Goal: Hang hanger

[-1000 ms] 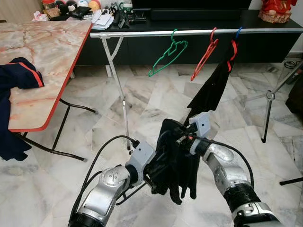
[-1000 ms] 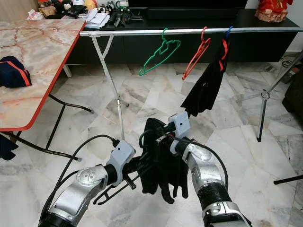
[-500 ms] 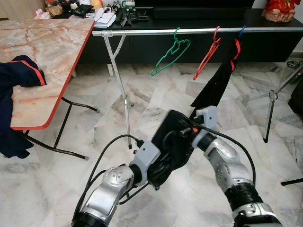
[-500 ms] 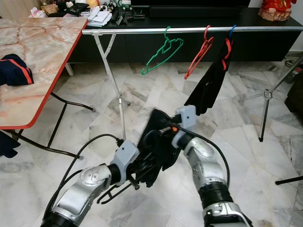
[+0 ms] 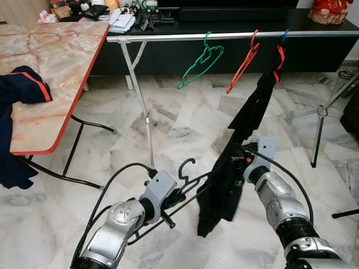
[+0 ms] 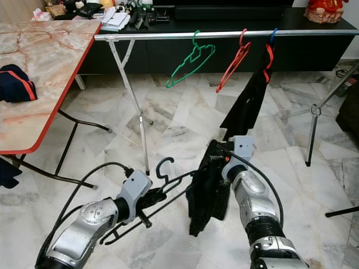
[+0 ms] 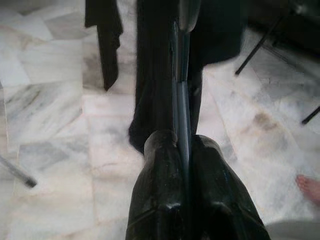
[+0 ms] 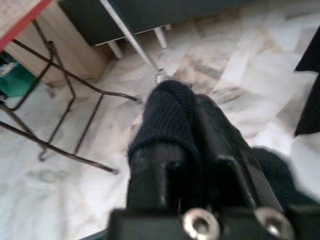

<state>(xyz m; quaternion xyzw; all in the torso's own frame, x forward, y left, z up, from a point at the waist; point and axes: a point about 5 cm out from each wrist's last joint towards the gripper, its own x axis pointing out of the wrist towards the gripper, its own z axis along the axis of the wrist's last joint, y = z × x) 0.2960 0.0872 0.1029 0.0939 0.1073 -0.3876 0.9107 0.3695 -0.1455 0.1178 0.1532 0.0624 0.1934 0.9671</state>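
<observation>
My left gripper (image 5: 171, 200) is shut on a thin black hanger (image 5: 188, 185), low over the floor; its hook (image 5: 185, 166) points up. In the left wrist view the fingers (image 7: 160, 170) clamp the hanger's bar (image 7: 181, 107). My right gripper (image 5: 242, 162) is shut on the top of a black garment (image 5: 220, 196), which hangs down long at the hanger's right end. Dark knit cloth (image 8: 169, 115) lies over the right fingers. Ahead runs the silver rail (image 5: 185, 37) with a green hanger (image 5: 201, 60), a red hanger (image 5: 242, 63) and a hung black garment (image 5: 259, 98).
A marble-topped folding table (image 5: 56, 61) with a red edge stands at the left, with a navy garment (image 5: 22, 87) draped on it. The rack's legs (image 5: 147, 120) and a stand (image 5: 318, 120) rise from the marble floor. A person's bare foot (image 7: 307, 186) is nearby.
The garment was bunched between both grippers. My right gripper has pulled away to the right with it, so it now hangs long and the hanger's hook is bared.
</observation>
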